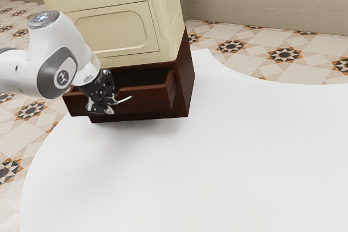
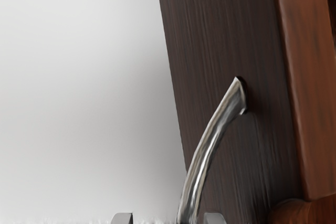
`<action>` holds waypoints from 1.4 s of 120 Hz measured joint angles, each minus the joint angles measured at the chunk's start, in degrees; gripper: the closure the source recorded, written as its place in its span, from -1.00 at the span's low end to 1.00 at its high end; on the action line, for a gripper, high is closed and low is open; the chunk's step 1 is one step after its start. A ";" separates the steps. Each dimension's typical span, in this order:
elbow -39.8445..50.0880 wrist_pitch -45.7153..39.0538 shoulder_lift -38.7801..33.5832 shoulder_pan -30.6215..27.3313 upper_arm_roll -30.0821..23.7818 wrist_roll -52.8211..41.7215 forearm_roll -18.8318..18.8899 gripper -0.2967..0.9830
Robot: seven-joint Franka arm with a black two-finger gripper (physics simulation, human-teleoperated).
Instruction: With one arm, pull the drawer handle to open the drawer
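We have our gripper (image 1: 102, 110) in front of the drawer front (image 1: 149, 100), with the metal handle (image 1: 125, 100) right at its fingertips. The gripper is released rather than clenched: in the wrist view its two fingers (image 2: 123, 219) stand apart, and the handle's curved bar runs down between them. The bar lies close beside one finger, with a clear gap between it and the other, so we don't see it pinched from both sides.

From the gripper, one end of the handle reaches out toward the exterior view's right, and we can follow it ahead of the fingertips to where it meets the dark wood of the drawer front. The gripper hides the handle's other end from us in the exterior view.

The drawer is partly open. Its front stands out from the dark reddish-brown cabinet (image 1: 186, 77), and we can see into the hollow just behind the gripper, past the front's top edge. Above the gripper and the drawer, a cream box (image 1: 117, 31) sits on the cabinet. Our white arm (image 1: 65, 52) comes in from the exterior view's left, and the white table (image 1: 190, 177) spreads out below the gripper.
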State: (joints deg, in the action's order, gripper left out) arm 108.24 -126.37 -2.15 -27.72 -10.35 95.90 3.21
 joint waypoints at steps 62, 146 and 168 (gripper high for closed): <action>6.26 -2.57 -5.45 1.25 -0.03 -0.36 -1.13 0.38; 13.59 -3.85 -12.27 2.07 -0.02 -0.52 -2.12 0.38; 15.31 -3.96 -14.08 2.22 -0.02 -0.53 -2.23 0.38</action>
State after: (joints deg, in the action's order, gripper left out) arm 123.55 -130.32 -16.23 -25.49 -10.37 95.36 0.98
